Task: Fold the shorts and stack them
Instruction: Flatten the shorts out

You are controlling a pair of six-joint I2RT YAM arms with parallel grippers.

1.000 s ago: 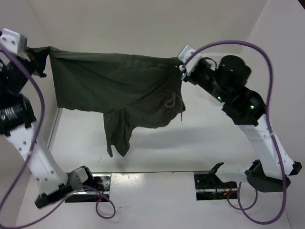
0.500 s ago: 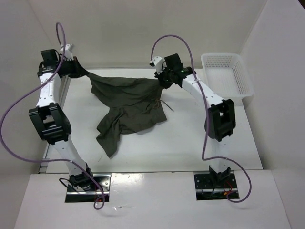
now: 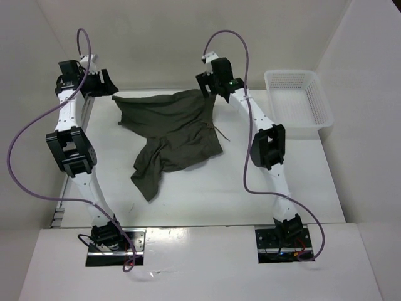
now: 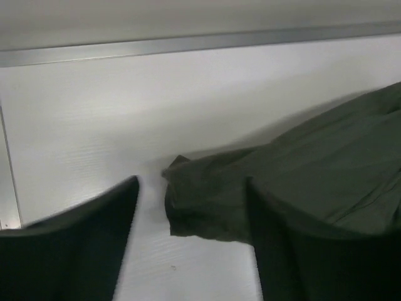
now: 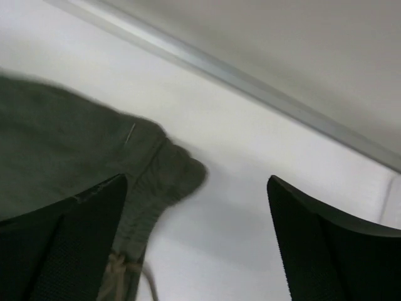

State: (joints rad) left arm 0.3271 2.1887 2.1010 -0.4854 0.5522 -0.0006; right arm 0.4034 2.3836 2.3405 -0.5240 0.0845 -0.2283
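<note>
The dark olive shorts (image 3: pixel 172 128) lie crumpled on the worktop (image 3: pixel 207 188), close to its far edge. One leg trails toward the near edge, and the drawstring (image 3: pixel 219 133) loops off their right side. The left gripper (image 3: pixel 104 83) hangs near the far-left corner, released, its jaws spread and a cloth corner lying just beyond them. The right gripper (image 3: pixel 205 86) hovers at the shorts' far-right corner, also released, its jaws wide apart over the waistband end. A white mesh basket (image 3: pixel 313 116) sits at the far-right corner.
</note>
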